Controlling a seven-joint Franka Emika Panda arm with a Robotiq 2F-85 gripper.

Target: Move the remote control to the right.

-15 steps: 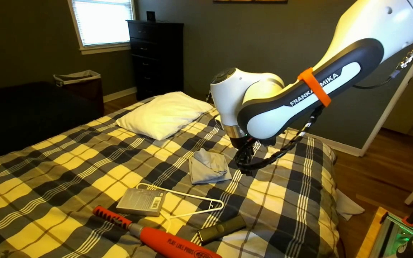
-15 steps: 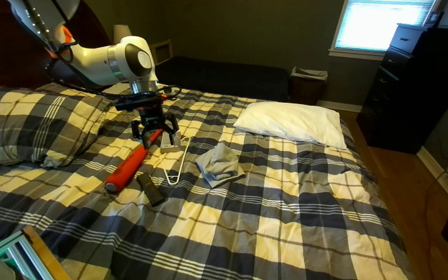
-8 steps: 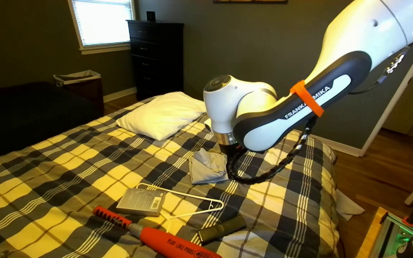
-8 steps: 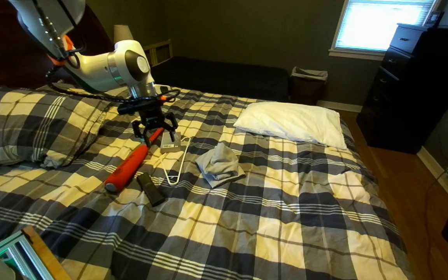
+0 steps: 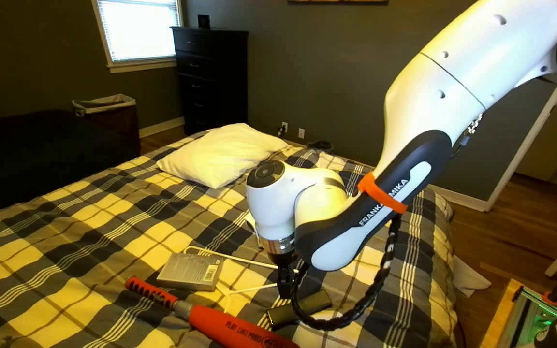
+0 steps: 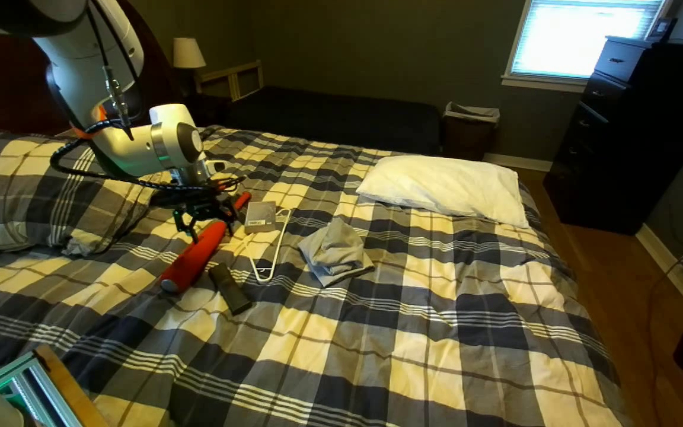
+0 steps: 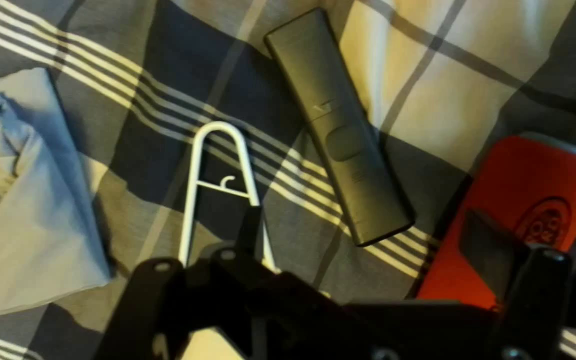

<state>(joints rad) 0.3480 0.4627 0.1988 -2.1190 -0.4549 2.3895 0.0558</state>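
Observation:
The remote control point(image 6: 230, 289) is a dark oblong bar lying flat on the plaid bedspread, seen in both exterior views; in an exterior view point(image 5: 318, 300) the arm's cable and gripper partly cover it. In the wrist view the remote point(image 7: 340, 135) lies slanted, its lower end ahead of and between the fingers. My gripper point(image 7: 367, 232) is open and empty, one finger over the white hanger and one over the red bat. In an exterior view the gripper point(image 6: 212, 234) hangs above the bat, apart from the remote.
The red bat point(image 6: 194, 258) lies close beside the remote. A white hanger point(image 6: 276, 249) and a grey flat case point(image 6: 260, 216) lie on its other side. A grey cloth point(image 6: 335, 252) lies beyond the hanger, and a white pillow point(image 6: 442, 184) farther off.
The arm has lowered and moved across the bed, bringing the open gripper down toward the bat and remote. The remote and the other objects have not moved.

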